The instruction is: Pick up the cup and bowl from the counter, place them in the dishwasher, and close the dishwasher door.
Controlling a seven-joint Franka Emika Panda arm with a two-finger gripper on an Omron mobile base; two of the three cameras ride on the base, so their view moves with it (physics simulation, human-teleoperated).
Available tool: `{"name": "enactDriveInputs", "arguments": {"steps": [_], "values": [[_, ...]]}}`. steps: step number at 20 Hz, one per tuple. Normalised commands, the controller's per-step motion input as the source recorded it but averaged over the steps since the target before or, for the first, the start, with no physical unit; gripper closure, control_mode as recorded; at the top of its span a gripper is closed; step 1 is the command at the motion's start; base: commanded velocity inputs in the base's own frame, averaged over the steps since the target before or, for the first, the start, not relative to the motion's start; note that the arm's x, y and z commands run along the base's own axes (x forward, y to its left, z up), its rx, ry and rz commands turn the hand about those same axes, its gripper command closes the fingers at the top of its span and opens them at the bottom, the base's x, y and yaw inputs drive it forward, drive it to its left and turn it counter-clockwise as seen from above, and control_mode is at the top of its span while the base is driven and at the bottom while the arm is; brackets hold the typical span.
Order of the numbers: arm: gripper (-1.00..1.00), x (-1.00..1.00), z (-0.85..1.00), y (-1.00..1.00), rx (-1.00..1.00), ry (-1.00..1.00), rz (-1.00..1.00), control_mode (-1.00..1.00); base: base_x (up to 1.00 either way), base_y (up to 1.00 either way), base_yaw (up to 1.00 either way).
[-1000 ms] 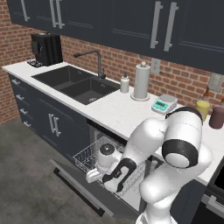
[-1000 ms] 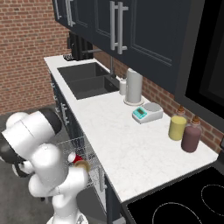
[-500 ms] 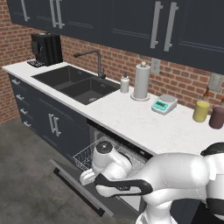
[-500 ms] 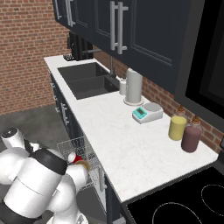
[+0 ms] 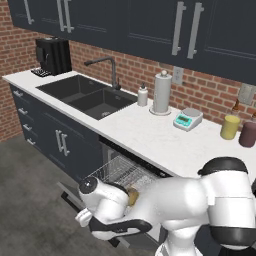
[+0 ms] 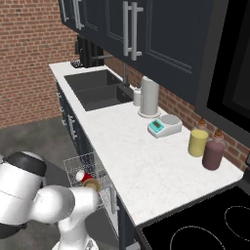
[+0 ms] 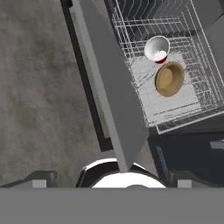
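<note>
Kitchen scale (image 5: 188, 119) beside paper towel roll (image 5: 162, 93)

matt wood-look bowl (image 7: 169, 78), glossy plastic cup (image 7: 157, 49), white wire rack (image 7: 199, 83).

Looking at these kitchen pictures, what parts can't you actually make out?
- Left base view: the bowl shows as a sliver; the white arm covers the rest.
- Right base view: the dishwasher interior sits behind the arm.
- Hand view: the dishwasher door handle faces away.
- Scale display: too small to read.
</note>
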Motion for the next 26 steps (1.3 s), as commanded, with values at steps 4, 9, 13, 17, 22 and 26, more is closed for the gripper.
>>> {"name": "enactDriveInputs", "arguments": {"steps": [4,9,13,17,22,26], "values": [[-1.00,0.00,-0.31,0.45,-0.23,0.00,0.00,-1.00,0.00,0.00,0.00],[-1.00,0.01,-0.44,0.38,-0.28,0.00,0.00,-1.00,0.00,0.00,0.00],[-1.00,0.06,-0.29,0.19,-0.24,0.00,0.00,-1.00,0.00,0.00,0.00],[-1.00,0.13,-0.17,0.22,-0.21,0.00,0.00,-1.00,0.00,0.00,0.00],[-1.00,0.28,-0.35,0.08,-0.19,0.00,0.00,-1.00,0.00,0.00,0.00],[-1.00,0.27,-0.52,0.01,-0.17,0.00,0.00,-1.00,0.00,0.00,0.00]]}}
